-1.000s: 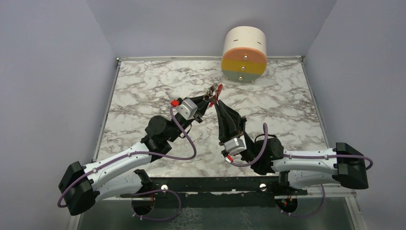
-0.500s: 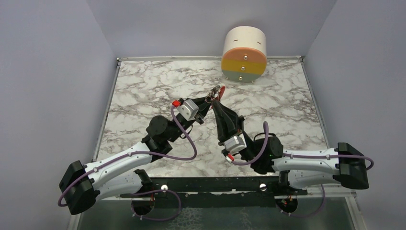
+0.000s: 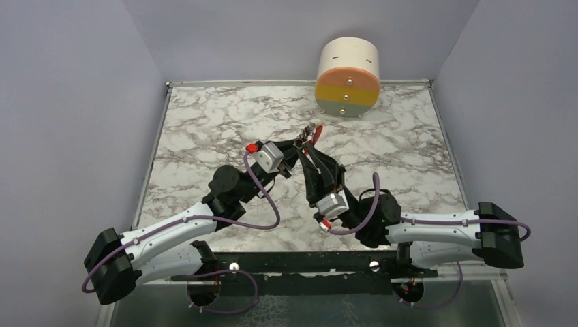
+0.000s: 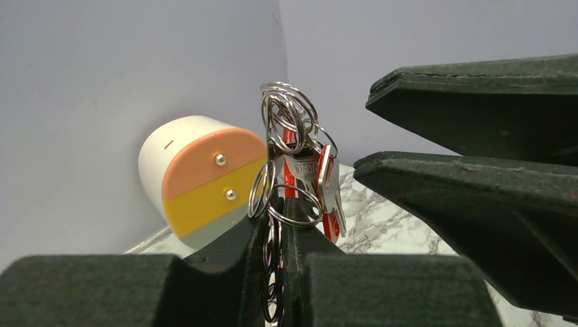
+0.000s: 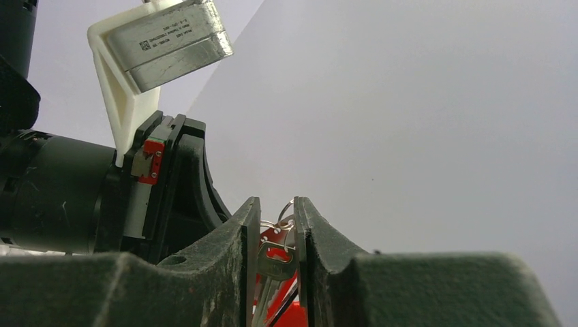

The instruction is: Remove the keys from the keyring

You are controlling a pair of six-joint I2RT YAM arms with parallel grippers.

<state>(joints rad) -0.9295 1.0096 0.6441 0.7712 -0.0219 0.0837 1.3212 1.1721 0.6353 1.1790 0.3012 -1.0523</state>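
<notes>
Over table | right hand [image 5: 276,204] loosened, drawn back | left hand [image 4: 276,221] holds keyring [image 4: 292,119]

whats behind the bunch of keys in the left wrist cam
Behind the keys and to their left stands a round drawer unit with orange, yellow and grey fronts, then bare wall. The rings cover its right edge.

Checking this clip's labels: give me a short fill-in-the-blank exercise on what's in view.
The keyring is clamped in the ___. A silver key shows between the fingers of the ___. The top front of the round drawer unit is ___.
Missing: left gripper; right gripper; orange.
</notes>
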